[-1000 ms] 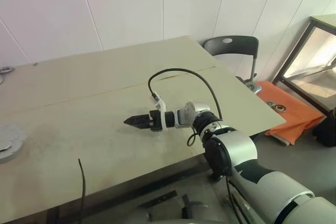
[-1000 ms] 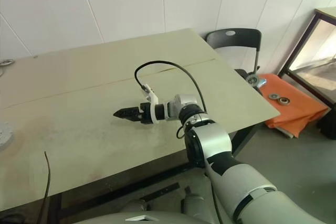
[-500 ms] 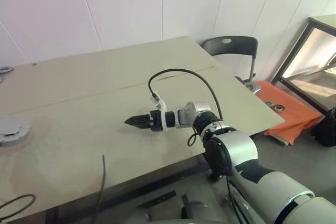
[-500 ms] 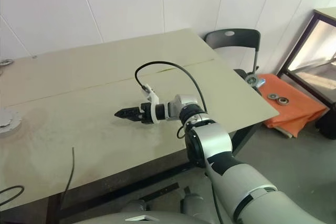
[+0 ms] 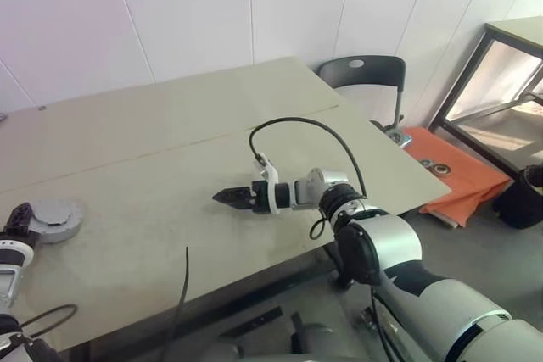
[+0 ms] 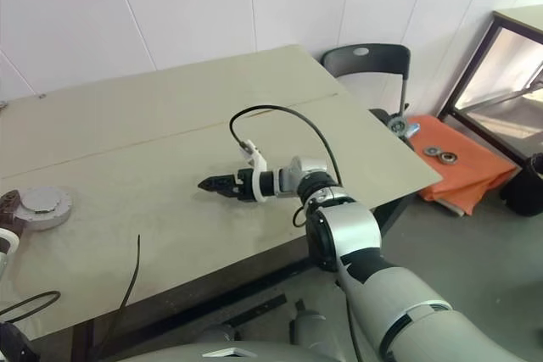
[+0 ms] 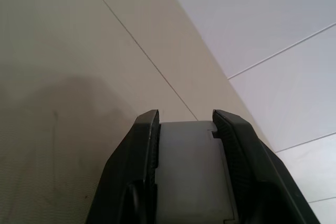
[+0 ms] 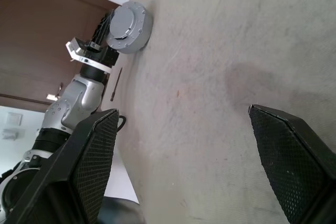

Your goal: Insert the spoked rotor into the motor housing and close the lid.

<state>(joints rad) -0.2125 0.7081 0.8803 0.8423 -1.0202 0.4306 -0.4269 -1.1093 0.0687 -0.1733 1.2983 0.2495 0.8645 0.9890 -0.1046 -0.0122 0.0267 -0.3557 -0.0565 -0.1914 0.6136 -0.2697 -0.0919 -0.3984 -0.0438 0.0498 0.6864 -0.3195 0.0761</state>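
Where the table (image 5: 153, 125) meets its near edge, a thin black cable (image 5: 181, 292) hangs over it. Just beyond, at the table's left end, the left gripper (image 5: 19, 214) lies low and level over the top. The left wrist view shows its two black fingers (image 7: 142, 145) pressed against opposite sides of a round grey part (image 7: 189, 171), no gap on either side: jaws pinching that part. The part (image 5: 54, 218) is squat, with a flat pale top, and appears to rest on the table under the grip; the right wrist view shows small bumps round its rim (image 8: 129, 23). No copper windings or spokes can be made out on it, so whether it is the closed motor housing cannot be told.

Near the table's middle, well apart from the part, the right gripper (image 5: 229, 197) points toward the robot's left, just above the surface. Its fingers (image 8: 84, 161) stand spread wide with bare tabletop between them; nothing held. A black cable (image 5: 297, 125) loops above its wrist.

Past the far right corner stands a dark chair (image 5: 361, 74). To its right, an orange mat (image 5: 454, 177) lies on the floor with small round parts (image 6: 439, 153) on it. A white panelled wall (image 5: 212, 6) closes the background.
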